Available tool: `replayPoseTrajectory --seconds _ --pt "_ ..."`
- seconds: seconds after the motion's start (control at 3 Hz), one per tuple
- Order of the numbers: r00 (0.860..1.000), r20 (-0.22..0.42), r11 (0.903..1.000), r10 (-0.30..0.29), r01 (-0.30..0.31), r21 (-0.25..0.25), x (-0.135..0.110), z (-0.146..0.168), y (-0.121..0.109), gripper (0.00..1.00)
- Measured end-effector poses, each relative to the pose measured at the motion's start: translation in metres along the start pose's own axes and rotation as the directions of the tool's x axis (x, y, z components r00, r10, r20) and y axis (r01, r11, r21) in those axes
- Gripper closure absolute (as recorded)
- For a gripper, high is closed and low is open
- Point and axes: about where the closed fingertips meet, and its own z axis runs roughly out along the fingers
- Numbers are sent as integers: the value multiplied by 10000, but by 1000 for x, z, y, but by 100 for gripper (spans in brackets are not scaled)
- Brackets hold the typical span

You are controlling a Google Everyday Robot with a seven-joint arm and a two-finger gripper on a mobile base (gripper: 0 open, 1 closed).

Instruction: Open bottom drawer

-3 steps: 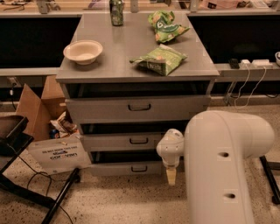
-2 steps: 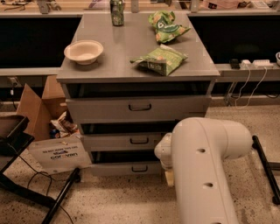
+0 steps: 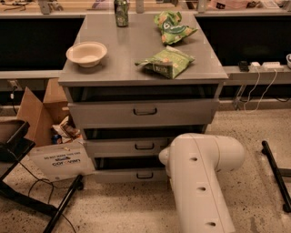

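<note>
The bottom drawer point(image 3: 117, 176) is the lowest and shortest grey front of the cabinet, with a small dark loop handle point(image 3: 145, 175). A dark gap shows above its front. My white arm point(image 3: 200, 182) fills the lower middle right and covers the right end of that drawer. My gripper is hidden behind the arm's housing, somewhere by the drawer's right part. The mid-sized drawer point(image 3: 122, 148) and the tallest drawer point(image 3: 104, 113) sit above.
On the cabinet top are a white bowl point(image 3: 86, 53), two green snack bags point(image 3: 166, 61) point(image 3: 173, 27) and a can point(image 3: 121, 9). A cardboard box point(image 3: 38, 111), a white sign point(image 3: 61, 160) and black stand legs point(image 3: 63, 205) lie left. A black bar point(image 3: 275, 175) lies right.
My arm has moved down and a little left. The pale fingertip seen earlier in front of the bottom drawer's right side is now covered. The drawers look unmoved.
</note>
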Motion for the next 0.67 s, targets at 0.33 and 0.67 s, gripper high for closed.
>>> replayPoseTrajectory --seconds 0.33,0.67 --pt "9980 12 9976 631 -631 -291 15 -1 12 41" --pt "9834 -6 9808 1814 -1810 -732 53 -18 55 64"
